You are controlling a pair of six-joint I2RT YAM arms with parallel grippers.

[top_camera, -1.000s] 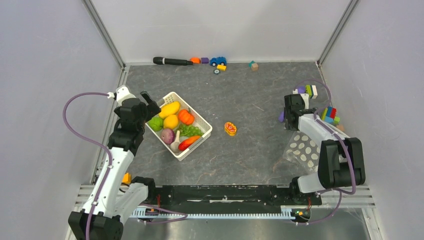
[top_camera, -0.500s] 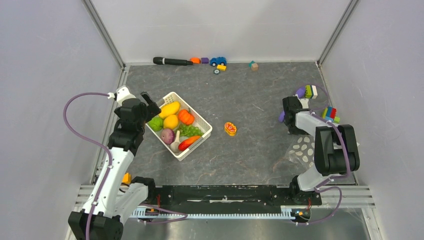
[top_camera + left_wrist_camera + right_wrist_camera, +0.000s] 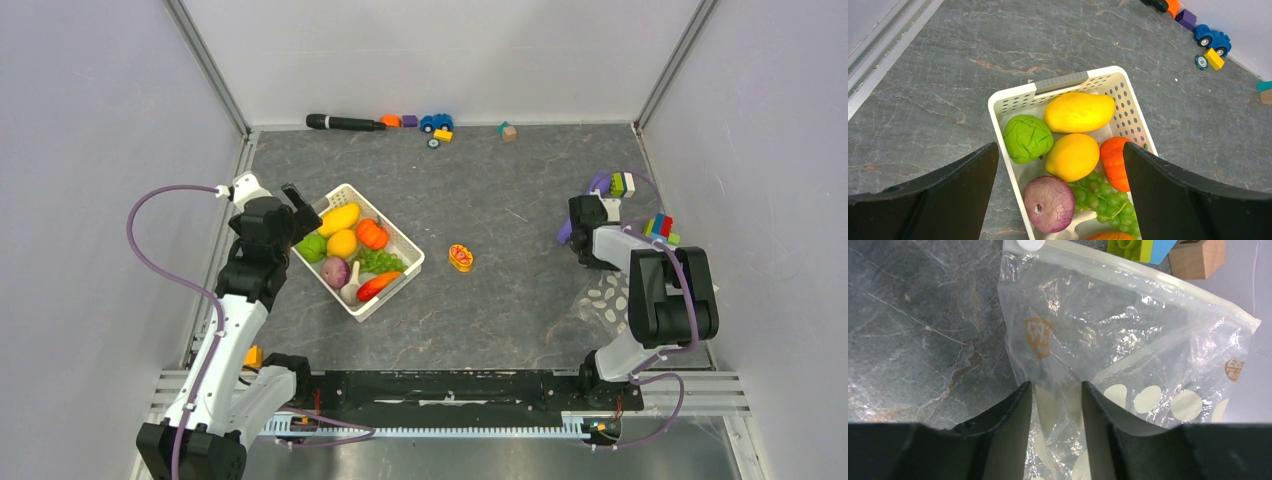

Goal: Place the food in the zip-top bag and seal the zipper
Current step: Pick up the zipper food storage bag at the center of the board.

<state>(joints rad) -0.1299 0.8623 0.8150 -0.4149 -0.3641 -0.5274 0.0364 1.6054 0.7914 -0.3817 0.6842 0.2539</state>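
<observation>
Right wrist view: narrow-set fingers [image 3: 1008, 430] either side of a zip-top bag [image 3: 1128, 340] fold, grip unclear.

There were one white basket [image 3: 1060, 82], eight toy foods [image 3: 1079, 112] in it, one loose yellow-and-red piece [image 3: 460, 257], one clear zip-top bag [image 3: 1128, 330], one dark microphone [image 3: 345, 122] and one blue toy car [image 3: 1213, 37].

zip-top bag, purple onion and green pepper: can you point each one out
zip-top bag [image 3: 1128, 340], right wrist view, on the crinkled clear film near its middle.
purple onion [image 3: 1049, 203], left wrist view, centre of its rounded top.
green pepper [image 3: 1027, 138], left wrist view, middle of its body.
</observation>
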